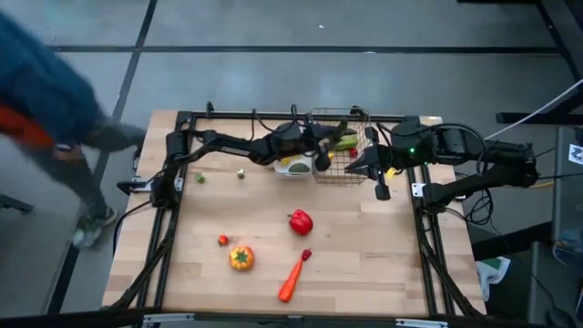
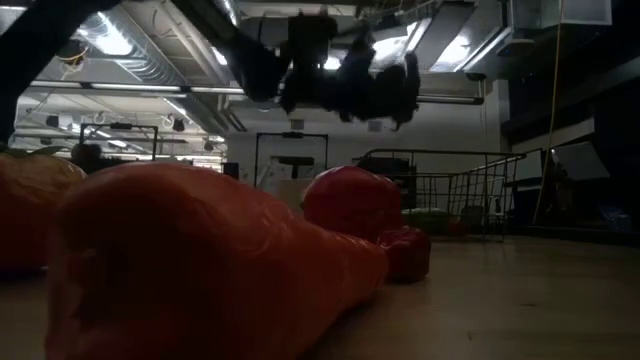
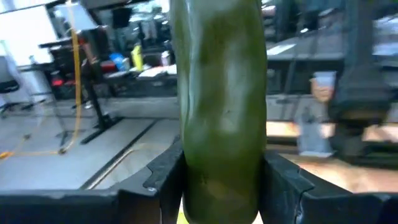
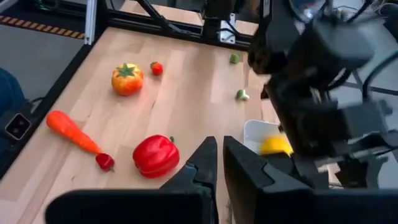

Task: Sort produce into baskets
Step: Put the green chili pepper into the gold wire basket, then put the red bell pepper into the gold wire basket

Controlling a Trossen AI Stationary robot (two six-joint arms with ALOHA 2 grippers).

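Note:
My left gripper (image 1: pixel 321 153) reaches from the table's left to the far middle. It is shut on a green cucumber (image 3: pixel 221 93), which also shows in the high view (image 1: pixel 344 141) at the wire-mesh basket (image 1: pixel 351 173). The white tray (image 1: pixel 293 168) stands left of the basket and holds a yellow lemon (image 4: pixel 275 145). My right gripper (image 4: pixel 217 168) is shut and empty, to the right of the basket (image 1: pixel 382 189). A red pepper (image 1: pixel 300 221), an orange tomato (image 1: pixel 240 258), a carrot (image 1: pixel 291 281) and a small red chilli (image 1: pixel 306 254) lie on the table. My left gripper pinches the cucumber's two sides (image 3: pixel 205 186) between its two fingers (image 3: pixel 163 180). The cucumber runs on past the fingertips, along the fingers. It is lifted clear of the table, at the wire basket's left side; which end the fingers have does not show.
A small red piece (image 1: pixel 222 240) lies near the tomato, and two small green pieces (image 1: pixel 199 178) (image 1: pixel 240 172) lie at the far left. A person in blue (image 1: pixel 46 82) stands beside the table's left side. The table's right near part is bare wood (image 1: pixel 373 264).

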